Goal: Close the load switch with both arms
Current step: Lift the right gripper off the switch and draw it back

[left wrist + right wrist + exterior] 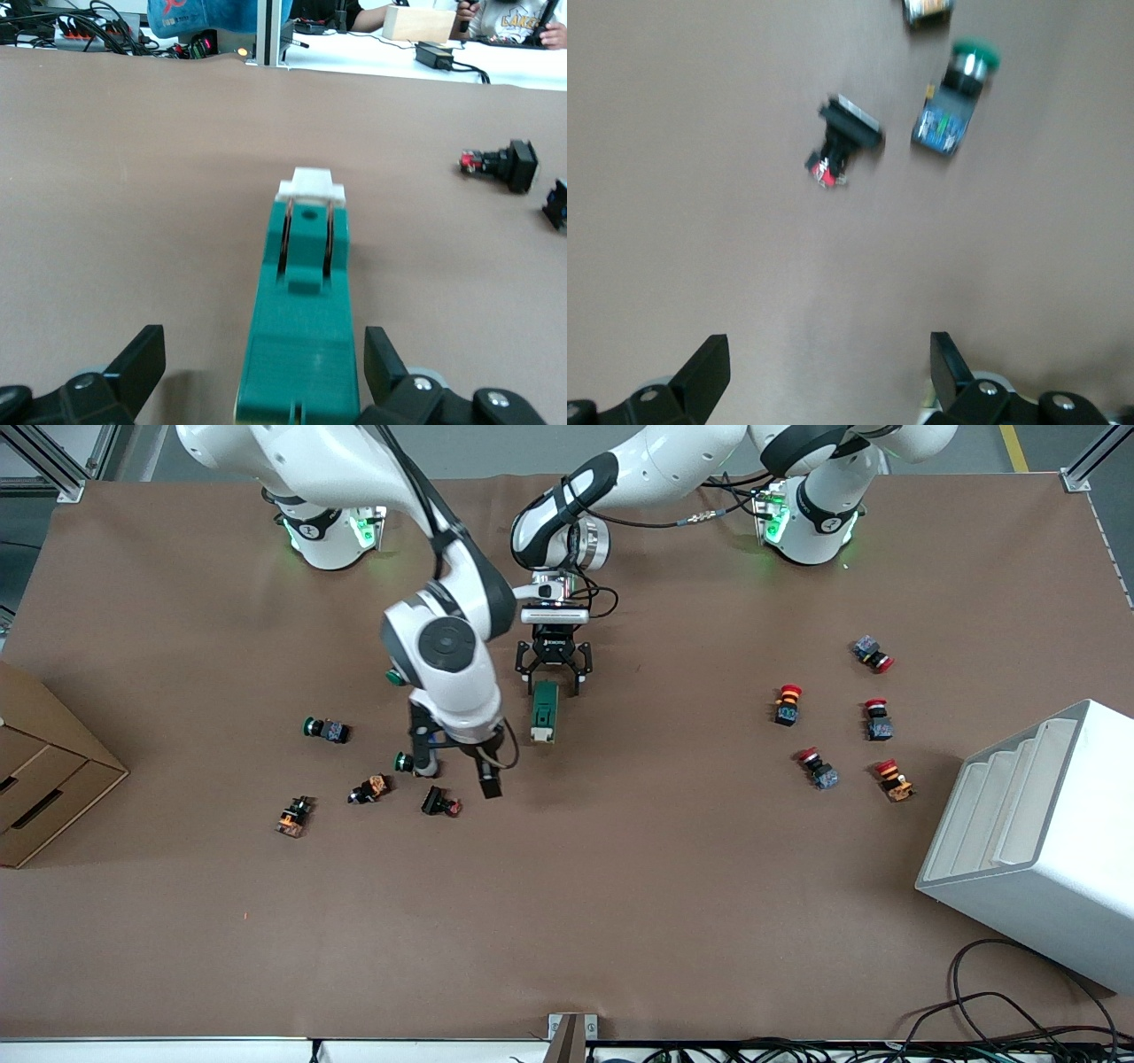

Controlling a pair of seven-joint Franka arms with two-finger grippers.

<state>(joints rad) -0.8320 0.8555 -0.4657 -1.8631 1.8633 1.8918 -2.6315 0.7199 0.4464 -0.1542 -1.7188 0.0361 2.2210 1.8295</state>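
The load switch [543, 710] is a dark green block that lies on the brown table near the middle, with its white handle end [540, 734] toward the front camera. My left gripper [554, 677] is open at the switch's other end, one finger on each side, and grips nothing. In the left wrist view the switch [301, 328] runs between the open fingers [142, 359], with the white handle [310, 184] at its tip. My right gripper [456, 775] is open and empty, well above the table beside the switch, toward the right arm's end. The right wrist view shows bare table between its fingers [709, 363].
Several push buttons lie near my right gripper: a black one [440, 803] [843, 142], a green-capped one [326, 729] and orange-bodied ones [370, 788]. Red-capped buttons [787, 703] lie toward the left arm's end. A white rack [1036, 833] and a cardboard box [44, 779] stand at the table's ends.
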